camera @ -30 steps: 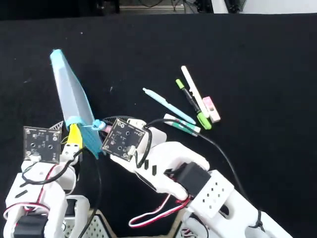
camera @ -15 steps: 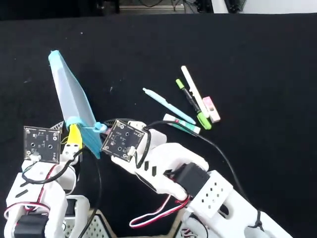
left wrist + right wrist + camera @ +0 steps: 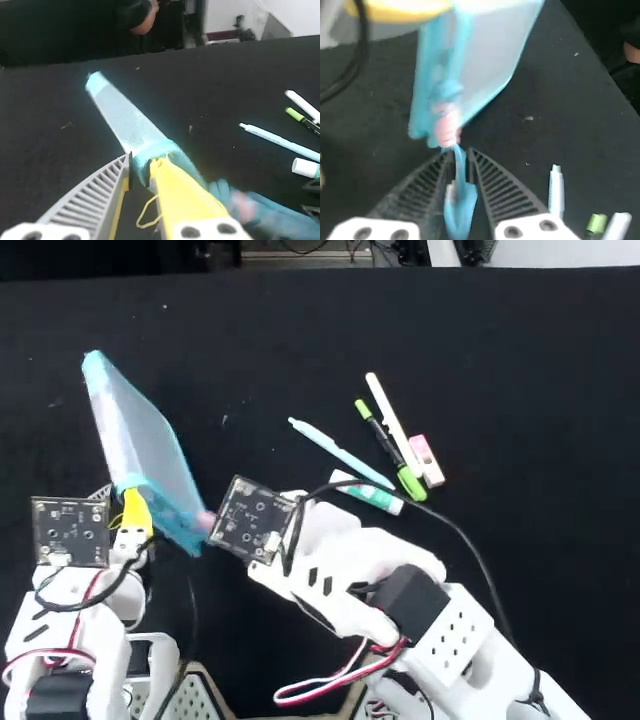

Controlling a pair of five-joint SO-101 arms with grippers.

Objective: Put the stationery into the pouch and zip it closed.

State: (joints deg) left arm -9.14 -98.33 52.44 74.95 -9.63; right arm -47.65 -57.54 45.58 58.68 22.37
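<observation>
Pouch (image 3: 140,450) swung left, long axis far-left; L pincer (image 3: 140,161) grips end, R pincer (image 3: 459,152) zip tab (image 3: 462,195).

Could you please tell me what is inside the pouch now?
Nothing shows through the translucent side of the pouch; the stationery lies out on the table. The pouch's near end is hidden by the left gripper clamped on it and the right gripper holding the zip pull.
</observation>
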